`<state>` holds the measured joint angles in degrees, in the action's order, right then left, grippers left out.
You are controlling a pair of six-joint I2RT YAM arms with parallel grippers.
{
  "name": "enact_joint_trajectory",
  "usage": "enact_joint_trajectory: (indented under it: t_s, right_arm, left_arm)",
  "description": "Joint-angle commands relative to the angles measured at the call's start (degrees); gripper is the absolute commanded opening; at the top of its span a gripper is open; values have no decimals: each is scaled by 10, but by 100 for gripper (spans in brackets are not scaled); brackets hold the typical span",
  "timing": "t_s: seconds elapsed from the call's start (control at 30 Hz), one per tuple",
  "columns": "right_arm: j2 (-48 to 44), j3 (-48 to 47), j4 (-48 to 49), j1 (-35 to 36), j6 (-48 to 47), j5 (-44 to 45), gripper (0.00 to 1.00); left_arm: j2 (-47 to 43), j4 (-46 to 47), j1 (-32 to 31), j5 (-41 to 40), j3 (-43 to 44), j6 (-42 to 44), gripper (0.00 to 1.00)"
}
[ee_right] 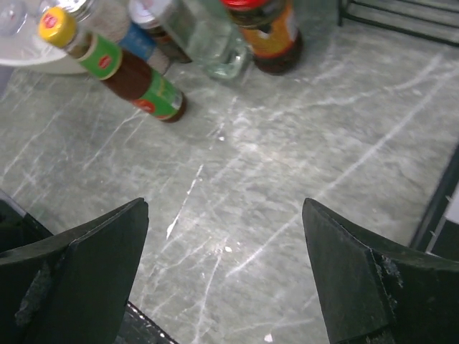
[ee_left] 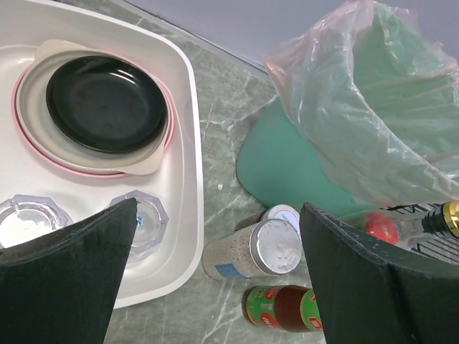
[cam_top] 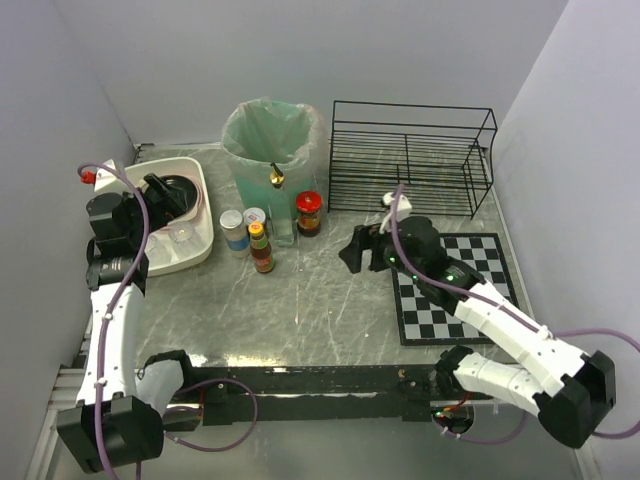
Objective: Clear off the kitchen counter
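The left claw (ee_left: pixel 219 208) and right claw (ee_right: pixel 224 208) are held apart, empty. The marble surface (cam_top: pixel 300 310) is spread before both arms; its sauce bottle (ee_right: pixel 129 79), likely glass and slippery, is best gripped mid-body.

White arm links (cam_top: pixel 108 335), black joints (cam_top: pixel 115 228), purple cables (cam_top: pixel 600 334)

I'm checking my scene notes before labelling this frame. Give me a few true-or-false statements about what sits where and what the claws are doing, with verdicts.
1. The round black plate lies in the white rectangular tub. True.
2. The left claw grips the yellow-capped brown sauce bottle. False: it is open and holds nothing.
3. The red-lidded glass jar stands on the grey marble-patterned kitchen counter. True.
4. The black-and-white checkered mat lies left of the tub. False: it lies at the right, in front of the black wire rack.
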<state>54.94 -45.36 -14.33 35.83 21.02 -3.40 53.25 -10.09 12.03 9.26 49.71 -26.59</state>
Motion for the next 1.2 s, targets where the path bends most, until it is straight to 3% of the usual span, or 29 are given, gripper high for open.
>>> enact_joint_trajectory:
  t_s: [0.0,0.2,0.27,0.63,1.17]
  right_arm:
    - [40,-37,77,64,-33,46,95]
    - [166,-72,183,184,-107,143,95]
    - [206,-82,211,192,-114,150,100]
    - [406,-179,310,218,-117,103,100]
    - [554,-270,335,234,-106,145,97]
  left_arm:
    - [-9,16,0,4,12,11,99]
    - [15,-6,0,22,25,2,99]
    - [15,-7,0,25,25,0,99]
    - [11,-10,2,13,20,-8,99]
    - [22,-5,26,43,18,-21,99]
